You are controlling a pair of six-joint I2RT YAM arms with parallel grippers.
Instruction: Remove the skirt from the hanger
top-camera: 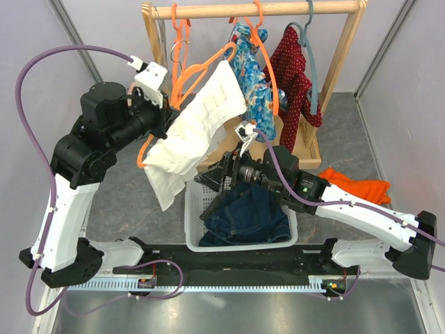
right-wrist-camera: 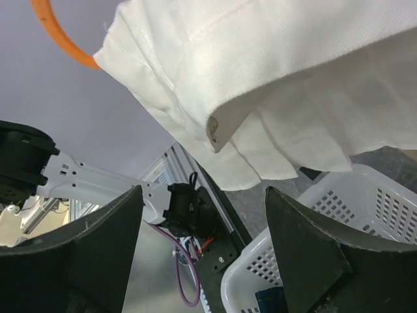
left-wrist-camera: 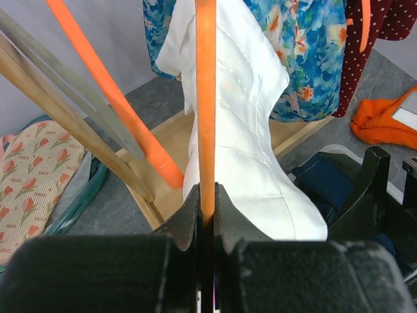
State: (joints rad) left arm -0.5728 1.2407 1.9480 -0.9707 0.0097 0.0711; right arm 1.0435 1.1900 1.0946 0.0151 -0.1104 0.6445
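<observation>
The left hand (left-wrist-camera: 207, 218) is clamped tight on the orange hanger (left-wrist-camera: 206, 117), with a white garment (left-wrist-camera: 247, 130) draped just beyond its fingers. The right hand (right-wrist-camera: 203, 195) gapes wide, holding nothing (white cloth overhead); a denim garment lies crumpled just beneath it in the basket (top-camera: 192, 209).

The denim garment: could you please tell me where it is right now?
In the top view, the denim garment lies bunched inside the white basket at the near centre, close beside the right gripper.

I see the denim garment in the basket (top-camera: 192, 216) at six o'clock. The rack (top-camera: 208, 11) stands behind, at twelve.
</observation>
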